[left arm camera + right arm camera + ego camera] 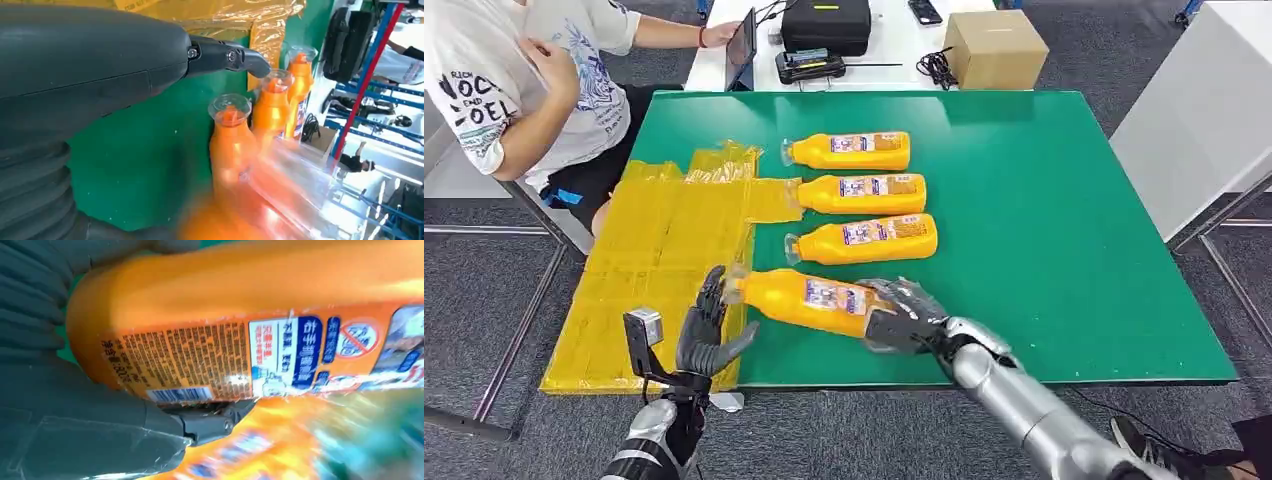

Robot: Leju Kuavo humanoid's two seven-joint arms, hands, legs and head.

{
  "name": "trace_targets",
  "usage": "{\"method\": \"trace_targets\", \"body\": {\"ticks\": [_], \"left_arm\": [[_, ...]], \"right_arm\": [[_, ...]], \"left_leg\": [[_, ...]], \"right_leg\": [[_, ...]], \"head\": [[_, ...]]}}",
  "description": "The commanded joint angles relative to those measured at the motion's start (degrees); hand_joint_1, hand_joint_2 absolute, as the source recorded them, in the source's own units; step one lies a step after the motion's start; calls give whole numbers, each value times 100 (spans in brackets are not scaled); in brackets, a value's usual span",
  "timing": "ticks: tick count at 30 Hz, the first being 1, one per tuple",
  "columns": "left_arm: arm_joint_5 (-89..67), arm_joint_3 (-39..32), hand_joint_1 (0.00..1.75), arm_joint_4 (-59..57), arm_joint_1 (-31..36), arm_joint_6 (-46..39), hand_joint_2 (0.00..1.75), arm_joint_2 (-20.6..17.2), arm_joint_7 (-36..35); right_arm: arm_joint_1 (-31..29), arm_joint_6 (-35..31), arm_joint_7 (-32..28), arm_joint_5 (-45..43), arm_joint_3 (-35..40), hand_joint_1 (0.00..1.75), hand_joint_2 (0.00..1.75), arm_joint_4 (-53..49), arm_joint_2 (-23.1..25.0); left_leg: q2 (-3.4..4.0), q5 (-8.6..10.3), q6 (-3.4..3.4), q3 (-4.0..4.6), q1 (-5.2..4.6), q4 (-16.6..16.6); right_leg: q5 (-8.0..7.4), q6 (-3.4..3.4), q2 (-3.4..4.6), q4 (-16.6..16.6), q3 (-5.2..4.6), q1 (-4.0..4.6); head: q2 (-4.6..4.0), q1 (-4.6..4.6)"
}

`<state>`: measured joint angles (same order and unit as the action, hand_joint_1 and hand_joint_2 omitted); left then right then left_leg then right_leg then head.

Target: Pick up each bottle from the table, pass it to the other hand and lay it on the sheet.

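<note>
Right hand [906, 318] is gripping the base end of the held bottle [809, 299], fingers wrapping round the orange body just behind the label; the right wrist view is showing the same grasp, the printed label [260, 357] lying against the thumb and fingers [210, 422]. Held bottle is lying roughly level near the front edge of the green table [1074, 250], its clear cap end pointing towards the yellow sheet [654, 280] and sitting at that sheet's right border. Left hand [709, 332] is standing upright with fingers spread apart and holding nothing, fingertips just beside the cap end of the held bottle; whether they are touching it cannot be told. Left wrist view is showing one dark finger [230, 57] stretching out above the green surface.

Three further bottles are lying on their sides in a column behind the held one, caps all facing the sheet: near bottle [864, 240], middle bottle [864, 193] and far bottle [849, 151]. Yellow sheet is covering the left part of the table and overhanging its left edge. Person in a white printed shirt [514, 90] is sitting by the far left corner.
</note>
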<state>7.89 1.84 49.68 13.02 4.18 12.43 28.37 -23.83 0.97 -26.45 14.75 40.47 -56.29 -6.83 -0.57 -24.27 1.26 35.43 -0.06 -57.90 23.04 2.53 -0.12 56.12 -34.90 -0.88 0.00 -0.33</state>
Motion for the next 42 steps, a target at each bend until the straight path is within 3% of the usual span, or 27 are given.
{"method": "trace_targets", "body": {"ticks": [1, 9, 14, 15, 19, 26, 29, 42], "left_arm": [[263, -33, 0, 572, -226, -234, 175, 85, 55], [470, -187, 0, 838, -309, -551, 175, 92, 133], [621, -284, 0, 865, -312, -590, 175, 141, 174], [618, -266, 0, 872, -304, -576, 175, 133, 169], [634, 7, 0, 834, -311, -267, 175, 42, -55], [799, 722, 0, 1423, -597, 478, 175, -86, -438], [815, 815, 0, 1359, -496, 479, 175, -88, -458], [670, 902, 0, 1162, -423, 544, 175, -144, -486]], "right_arm": [[1248, -166, -180, -144, -1861, 175, 175, -2150, 954], [1391, -258, -256, -14, -1937, 175, 175, -2183, 1090], [1383, -253, -242, -4, -1951, 175, 175, -2165, 1066], [1392, -255, -250, -12, -1969, 175, 175, -2161, 1048], [1453, -287, -253, -10, -2098, 175, 175, -2065, 1084], [1963, -584, -677, -238, -2872, 175, 175, -1507, 1553], [1846, -833, -973, -83, -2989, 175, 175, -819, 1656], [1605, -846, -1074, 62, -2901, 175, 175, -391, 1858]], "left_leg": [[13, -24, -12, -32, 9, -8], [5, -5, -6, -6, -3, 3], [9, -13, -8, -21, 1, 1], [17, -32, -15, -56, 10, -4], [1, -7, -5, -16, -1, 3], [-1, -14, -8, -31, 5, 4], [-2, -16, -11, -45, 7, 10], [16, -12, -8, -29, 1, 7]], "right_leg": [[21, -15, 8, 6, 29, 10], [7, -10, 1, -5, 6, -5], [12, -13, 4, -4, 21, -1], [28, -23, 10, -3, 55, 8], [10, -9, -3, -7, 17, -4], [16, -14, -5, -11, 34, 2], [17, -16, -7, -20, 50, 5], [9, -12, 11, -10, 25, -2]], "head": [[0, 4], [0, 4], [0, 7], [0, 4], [0, 7], [0, 7], [0, 7], [0, 7]]}}
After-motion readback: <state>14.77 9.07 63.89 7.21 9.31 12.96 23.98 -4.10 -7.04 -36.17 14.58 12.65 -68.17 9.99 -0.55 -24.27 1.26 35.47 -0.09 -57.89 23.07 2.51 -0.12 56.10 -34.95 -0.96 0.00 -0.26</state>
